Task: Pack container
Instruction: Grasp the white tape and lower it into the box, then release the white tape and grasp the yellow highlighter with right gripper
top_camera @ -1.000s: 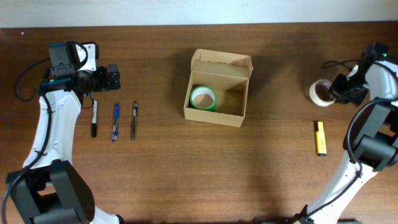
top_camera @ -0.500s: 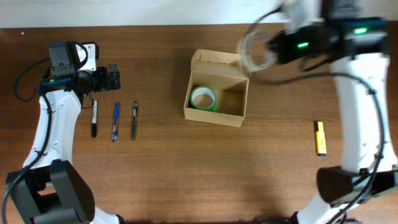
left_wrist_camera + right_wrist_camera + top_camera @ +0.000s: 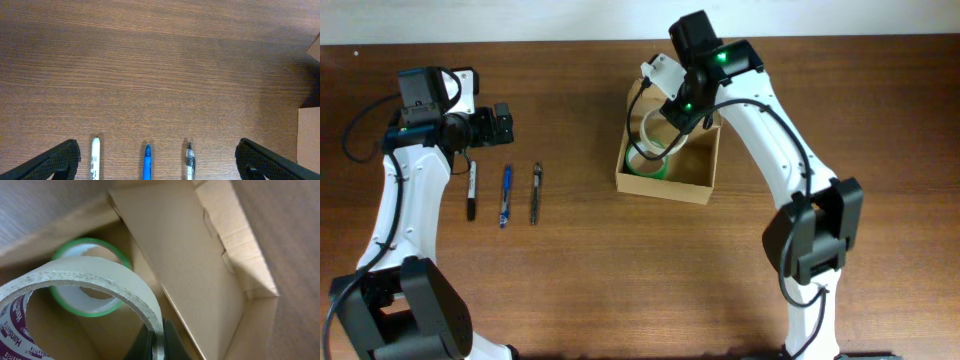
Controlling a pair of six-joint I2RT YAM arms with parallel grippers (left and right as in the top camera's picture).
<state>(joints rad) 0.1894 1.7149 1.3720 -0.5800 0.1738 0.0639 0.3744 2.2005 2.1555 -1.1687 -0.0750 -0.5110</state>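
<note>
The container, a tan cardboard box (image 3: 665, 187) with its lid flap open, stands mid-table. A green tape roll (image 3: 638, 166) lies inside it at the left. My right gripper (image 3: 672, 118) is shut on a whitish tape roll (image 3: 654, 136) and holds it over the box opening. In the right wrist view the held roll (image 3: 75, 275) hangs above the green roll (image 3: 100, 311), with the fingers (image 3: 156, 340) pinching its rim beside the box's inner wall (image 3: 190, 255). My left gripper (image 3: 503, 125) is open and empty at the far left; its fingers also frame the left wrist view (image 3: 157, 155).
A white marker (image 3: 472, 190), a blue pen (image 3: 505, 196) and a clear pen (image 3: 535, 193) lie side by side below the left gripper. They also show in the left wrist view: marker (image 3: 95, 160), blue pen (image 3: 147, 162), clear pen (image 3: 189, 160). The box's corner (image 3: 310, 140) shows at the right.
My right arm has swung from the table's far right, carrying the whitish tape roll leftward to above the box opening. The left arm has not moved.
</note>
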